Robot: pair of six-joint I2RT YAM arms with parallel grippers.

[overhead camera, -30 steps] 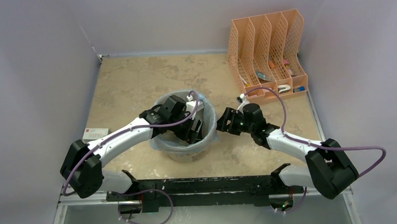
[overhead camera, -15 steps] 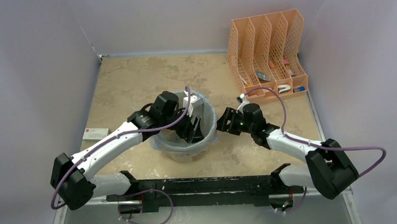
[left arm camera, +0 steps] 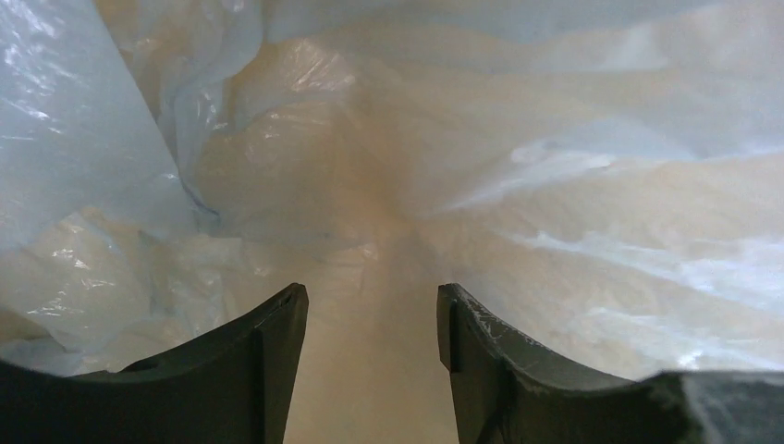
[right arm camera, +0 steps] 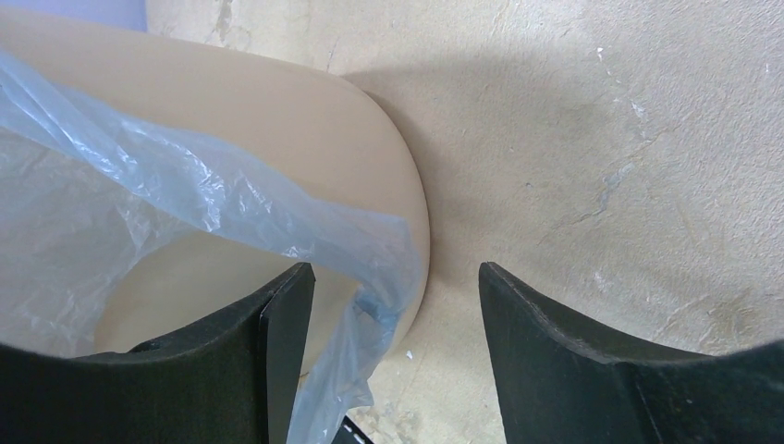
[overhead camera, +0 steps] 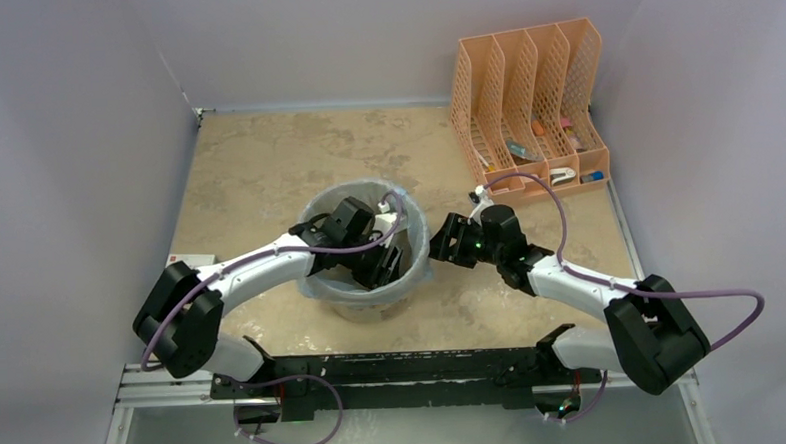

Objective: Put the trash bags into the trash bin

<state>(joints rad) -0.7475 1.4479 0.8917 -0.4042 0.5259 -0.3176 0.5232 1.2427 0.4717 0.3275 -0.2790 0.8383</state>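
The cream trash bin (overhead camera: 375, 305) stands mid-table, lined with the pale-blue translucent trash bag (overhead camera: 410, 219), whose edge folds over the rim. My left gripper (overhead camera: 379, 265) reaches down inside the bin. In the left wrist view it (left arm camera: 370, 301) is open and empty, with crinkled bag (left arm camera: 573, 213) all around it. My right gripper (overhead camera: 440, 243) is at the bin's right side. In the right wrist view it (right arm camera: 396, 277) is open, with the beige bin rim (right arm camera: 305, 120) and the bag's draped edge (right arm camera: 370, 250) between its fingers.
An orange mesh file organizer (overhead camera: 529, 101) holding small items stands at the back right. A small white and red box (overhead camera: 175, 260) lies at the left, partly hidden by my left arm. Grey walls close in the left, back and right sides.
My left arm drew back to the left and up half a second ago, then pushed forward and down into the bin again. The right arm has not moved.
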